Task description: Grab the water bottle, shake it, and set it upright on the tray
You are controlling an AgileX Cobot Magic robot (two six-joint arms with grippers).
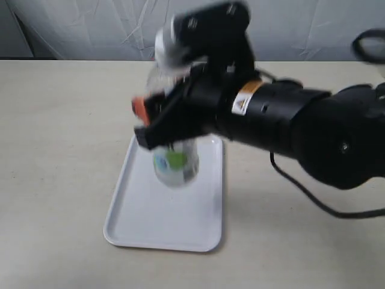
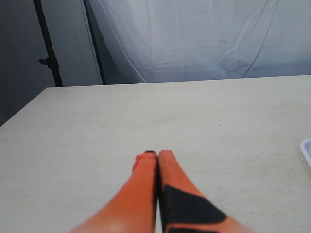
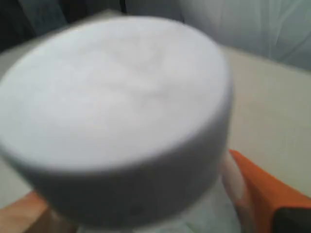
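Observation:
The water bottle (image 1: 175,161) is upright over the far end of the white tray (image 1: 168,229), its lime label showing below the arm and its white cap blurred above. I cannot tell whether its base touches the tray. My right gripper (image 1: 161,123) is shut on the bottle's upper body. In the right wrist view the white cap (image 3: 116,111) fills the picture, with an orange finger (image 3: 265,191) at either side of the neck. My left gripper (image 2: 156,154) is shut on nothing, well above the bare table, out of sight in the exterior view.
The right arm (image 1: 289,120) reaches in from the right, with a black cable (image 1: 313,198) hanging beneath it. A corner of the tray (image 2: 307,148) shows at the edge of the left wrist view. White cloth hangs behind the table.

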